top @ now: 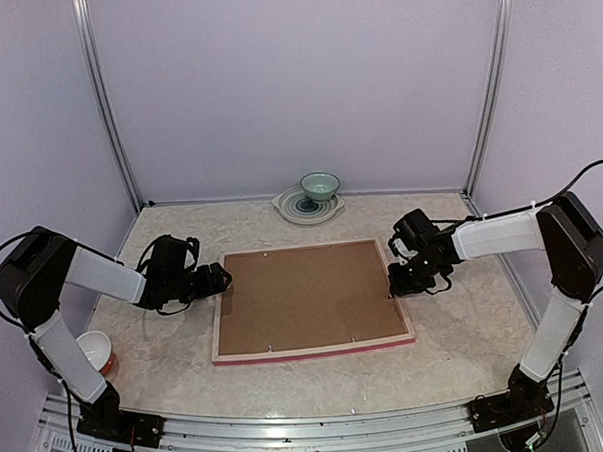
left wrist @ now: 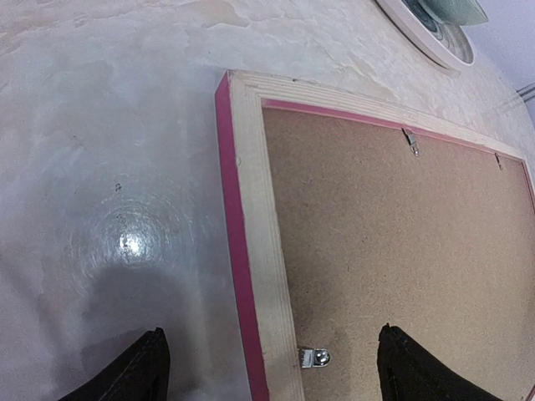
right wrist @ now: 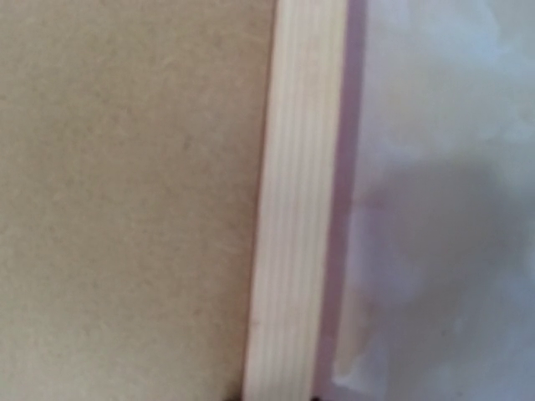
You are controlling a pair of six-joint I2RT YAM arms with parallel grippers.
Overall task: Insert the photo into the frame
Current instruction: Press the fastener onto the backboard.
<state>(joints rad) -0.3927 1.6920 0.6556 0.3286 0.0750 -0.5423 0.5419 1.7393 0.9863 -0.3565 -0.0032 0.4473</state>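
Lilac walls surround a pale marbled tabletop [top: 167, 362], and at its middle the frame [top: 317, 349] lies face down, pale wood back upward with a pink edge showing along its sides. Brown hardboard backing [top: 310, 296] fills it, and a small metal clip [left wrist: 314, 357] sits on the left rail. The left end effector [top: 222, 280] is released, its dark fingers [left wrist: 134, 372] spread wide on either side of that rail. The right end effector [top: 396, 282] is at the right rail; its close view is blurred, so I cannot tell whether it grips. A green bowl [top: 320, 188] rests on a plate [top: 286, 209] at the far edge.
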